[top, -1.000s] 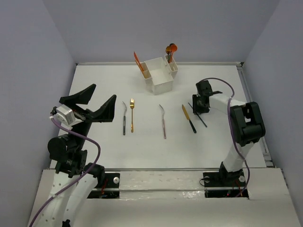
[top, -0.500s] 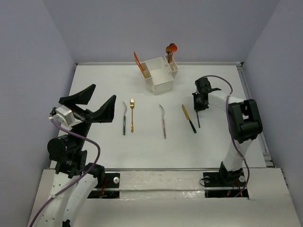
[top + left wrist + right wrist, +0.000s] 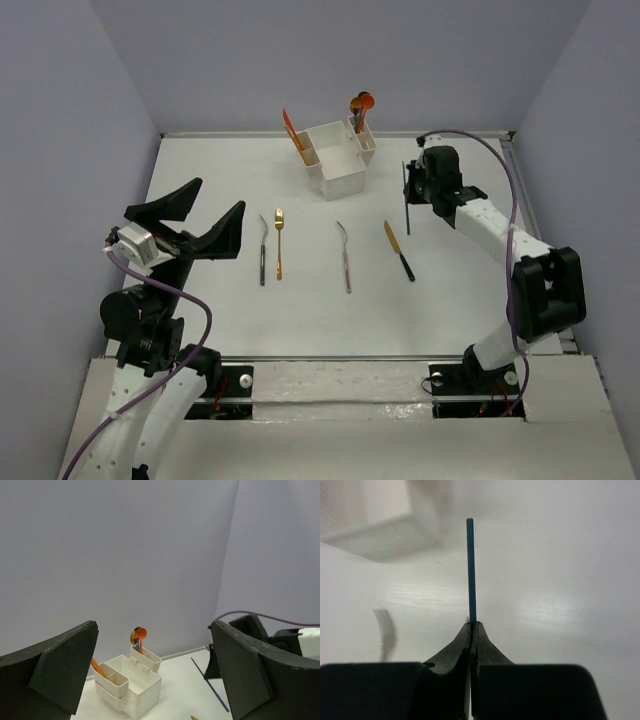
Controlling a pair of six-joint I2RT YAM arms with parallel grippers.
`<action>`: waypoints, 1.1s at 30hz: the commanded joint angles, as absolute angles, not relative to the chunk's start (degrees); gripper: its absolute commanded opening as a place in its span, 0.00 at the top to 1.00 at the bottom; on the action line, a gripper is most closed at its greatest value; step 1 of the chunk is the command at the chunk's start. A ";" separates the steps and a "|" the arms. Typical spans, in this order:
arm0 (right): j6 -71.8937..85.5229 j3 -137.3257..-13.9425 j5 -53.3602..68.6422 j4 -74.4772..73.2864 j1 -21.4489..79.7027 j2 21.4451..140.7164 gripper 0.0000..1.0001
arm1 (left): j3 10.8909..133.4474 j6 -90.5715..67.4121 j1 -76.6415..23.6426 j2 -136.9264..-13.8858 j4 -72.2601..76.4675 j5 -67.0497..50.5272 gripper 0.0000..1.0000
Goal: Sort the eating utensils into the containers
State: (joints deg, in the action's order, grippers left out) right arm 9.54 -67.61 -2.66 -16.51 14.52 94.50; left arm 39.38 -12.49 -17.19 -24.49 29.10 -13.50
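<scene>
My right gripper (image 3: 413,190) is shut on a slim dark teal utensil (image 3: 407,200) and holds it off the table, right of the white container box (image 3: 340,178). In the right wrist view the teal utensil (image 3: 471,570) sticks straight out from the shut fingertips (image 3: 471,626). The box holds orange pieces (image 3: 292,130) on its left and an orange spoon (image 3: 362,104) at its back. On the table lie a black-handled silver fork (image 3: 262,250), a gold fork (image 3: 279,243), a purple-handled piece (image 3: 345,258) and a black-handled gold knife (image 3: 398,249). My left gripper (image 3: 218,196) is open, empty and raised at the left.
The box (image 3: 127,685) and the orange spoon (image 3: 140,634) also show in the left wrist view, with the teal utensil (image 3: 210,685) to their right. Walls enclose the table; a raised rim (image 3: 530,220) runs along its right edge.
My right gripper has lifted the teal utensil off the table and carried it back towards the box; the arm has stretched out. The left arm has not moved.
</scene>
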 commanded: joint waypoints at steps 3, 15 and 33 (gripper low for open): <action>11.25 -72.50 2.20 13.67 25.12 92.09 1.00 | 40.96 -12.30 -17.40 -25.05 32.17 -14.06 0.01; 4.93 -103.78 1.84 31.29 33.40 119.25 1.00 | 41.13 -12.13 -17.40 -25.58 32.17 -13.97 0.01; -1.58 -120.24 1.58 28.04 33.40 136.05 1.00 | 41.22 -11.95 -17.40 -26.89 32.17 -13.80 0.01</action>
